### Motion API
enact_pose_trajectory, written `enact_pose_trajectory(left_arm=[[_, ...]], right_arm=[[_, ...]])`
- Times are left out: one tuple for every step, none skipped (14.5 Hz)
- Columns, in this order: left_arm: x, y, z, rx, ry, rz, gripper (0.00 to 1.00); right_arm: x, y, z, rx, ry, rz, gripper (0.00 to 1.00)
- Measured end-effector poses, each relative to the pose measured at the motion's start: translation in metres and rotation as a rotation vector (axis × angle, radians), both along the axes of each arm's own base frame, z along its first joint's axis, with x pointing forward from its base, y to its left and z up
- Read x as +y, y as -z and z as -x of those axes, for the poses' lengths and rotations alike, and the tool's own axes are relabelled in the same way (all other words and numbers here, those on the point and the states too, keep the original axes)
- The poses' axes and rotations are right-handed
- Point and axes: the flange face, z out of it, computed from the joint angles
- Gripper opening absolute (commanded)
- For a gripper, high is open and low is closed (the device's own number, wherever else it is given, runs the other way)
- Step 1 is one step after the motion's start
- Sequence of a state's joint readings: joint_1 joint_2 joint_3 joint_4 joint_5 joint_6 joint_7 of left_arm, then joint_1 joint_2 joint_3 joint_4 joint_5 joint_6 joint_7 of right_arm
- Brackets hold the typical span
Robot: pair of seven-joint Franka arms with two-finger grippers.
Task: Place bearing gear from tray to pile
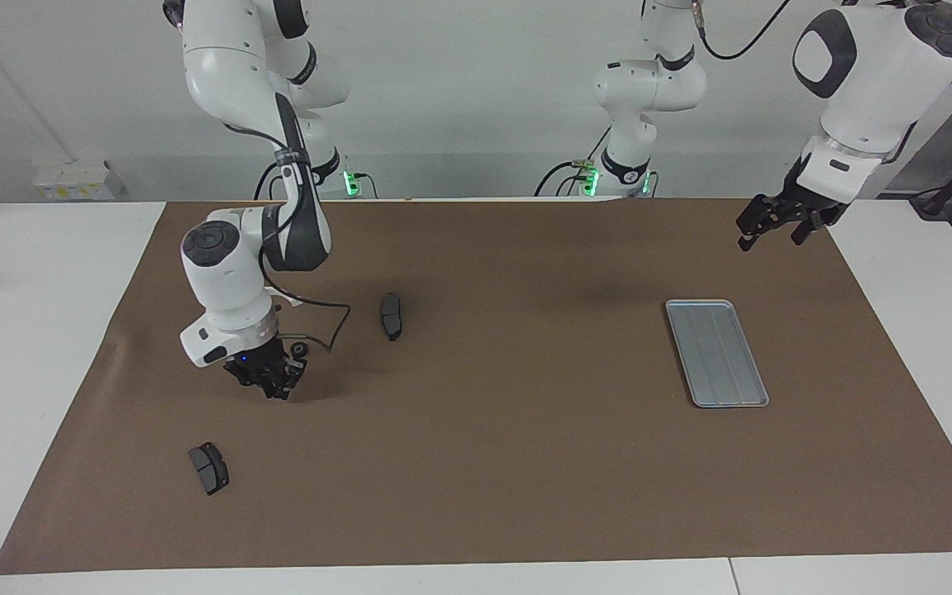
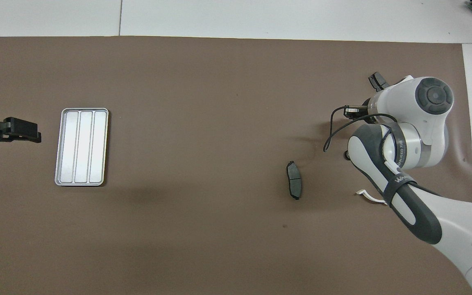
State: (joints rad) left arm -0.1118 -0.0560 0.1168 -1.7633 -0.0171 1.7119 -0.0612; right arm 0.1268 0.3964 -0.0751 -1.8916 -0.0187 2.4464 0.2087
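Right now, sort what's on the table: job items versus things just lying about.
Job:
- tray, bare
- right end effector, shut, over the pile area
- small black gear beside it

Lying about:
- brake pad
- brake pad
- left end effector, waiting
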Motion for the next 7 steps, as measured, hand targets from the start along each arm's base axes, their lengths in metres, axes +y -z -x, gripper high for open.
enact_pose_trajectory(left_arm=[[0.000, 0.000, 0.000, 0.000, 0.000, 0.000, 1.00], [0.000, 0.000, 0.000, 0.000, 0.000, 0.000, 1.00], [0.000, 0.000, 0.000, 0.000, 0.000, 0.000, 1.00], [0.000, 0.000, 0.000, 0.000, 0.000, 0.000, 1.00], [0.000, 0.000, 0.000, 0.000, 0.000, 0.000, 1.00], [0.000, 0.000, 0.000, 0.000, 0.000, 0.000, 1.00], [0.000, 0.000, 0.000, 0.000, 0.000, 0.000, 1.00]], right_arm=[[0.001, 0.010, -0.001, 0.002, -0.002, 0.001, 1.00], [0.001, 0.014, -0.002, 0.001, -0.003, 0.001, 1.00], [0.001, 0.012, -0.004, -0.009, -0.003, 0.000, 1.00], [0.002, 0.001, -0.008, -0.028, -0.003, -0.001, 1.00], [0.002, -0.017, -0.013, -0.043, -0.003, -0.003, 1.00], [0.002, -0.040, -0.017, -0.045, 0.000, -0.003, 1.00], [0.001, -0.070, -0.018, -0.039, 0.003, -0.004, 1.00]])
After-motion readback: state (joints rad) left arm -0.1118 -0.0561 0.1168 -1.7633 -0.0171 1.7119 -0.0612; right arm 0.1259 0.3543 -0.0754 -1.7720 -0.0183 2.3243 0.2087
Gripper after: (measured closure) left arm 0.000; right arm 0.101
